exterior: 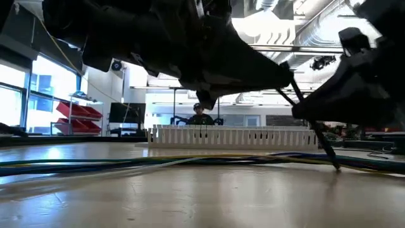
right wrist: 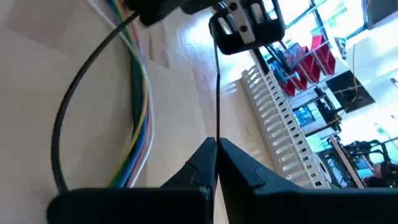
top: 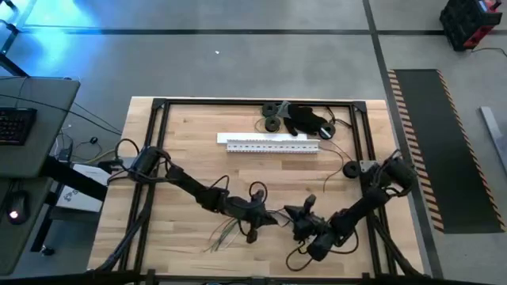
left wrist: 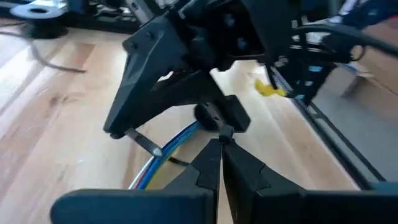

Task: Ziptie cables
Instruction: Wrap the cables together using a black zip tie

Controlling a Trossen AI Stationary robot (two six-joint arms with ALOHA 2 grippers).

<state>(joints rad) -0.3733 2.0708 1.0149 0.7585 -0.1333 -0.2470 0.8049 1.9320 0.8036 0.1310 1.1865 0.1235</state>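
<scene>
The cables (top: 224,230) are a bundle of thin wires lying on the wooden table near its front edge. They show blue, yellow and green in the wrist views (right wrist: 140,93) (left wrist: 177,138). A thin black zip tie (right wrist: 217,81) runs between my two grippers, across the bundle. My left gripper (top: 266,215) (left wrist: 221,148) and my right gripper (top: 295,214) (right wrist: 216,149) face each other tip to tip, both shut on the tie. In the low view a stiff black end of the tie (exterior: 319,136) slants down onto the table. My left gripper pinches a small black piece of the zip tie (left wrist: 224,130) between its two fingertips, low over the table, pointing toward the table's right. My right gripper pinches the tie's thin strap (right wrist: 217,127) between its fingertips, pointing toward the table's left. The strap runs straight on from the fingers to the left gripper, clear of the table.
A long white slotted duct (top: 273,144) lies across the middle of the table. Black rolls and a dark heap (top: 299,119) sit at the far edge. A dark metal frame (top: 158,119) borders the table. A person (exterior: 199,114) shows far behind in the low view.
</scene>
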